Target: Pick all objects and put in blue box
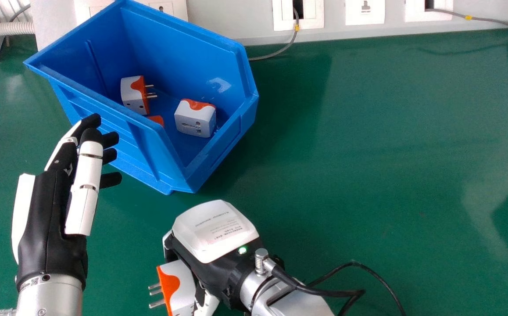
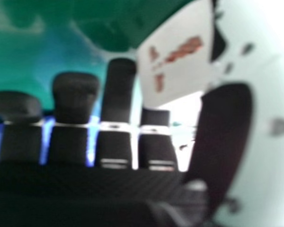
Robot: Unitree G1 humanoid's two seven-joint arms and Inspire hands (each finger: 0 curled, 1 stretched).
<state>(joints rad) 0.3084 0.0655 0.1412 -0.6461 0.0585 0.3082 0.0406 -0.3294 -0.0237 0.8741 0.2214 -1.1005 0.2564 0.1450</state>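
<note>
Closest to the camera, the right hand (image 1: 214,232) is closed on a white-and-orange plug adapter (image 1: 183,285), well apart from the back edge of the table (image 1: 368,175). Its back faces up, and the adapter sits under the hand's left side with the metal pins pointing left. Seen from the right hand, the adapter is gripped between the thumb (image 2: 225,132) and the fingers (image 2: 118,90), which are only slightly bent, so the grasp is a pinch rather than a fist. A black cable (image 1: 328,292) runs from the wrist out over the table.

The left hand (image 1: 48,215) is relaxed and holds nothing, its fingers loosely extended beside the near wall of the blue box (image 1: 148,153); whether they touch that wall I cannot tell.

The box stands slantwise at the table's back left, one corner by the back edge and another pointing toward the right hand. Inside it, a second adapter (image 1: 132,94) lies toward the left, its pins pointing right, and a third adapter (image 1: 194,118) sits closer to the right-hand corner. Between them an orange piece (image 1: 156,120) peeks over the near rim, the rest hidden. Behind the table, wall sockets (image 1: 365,11) line the wall.
</note>
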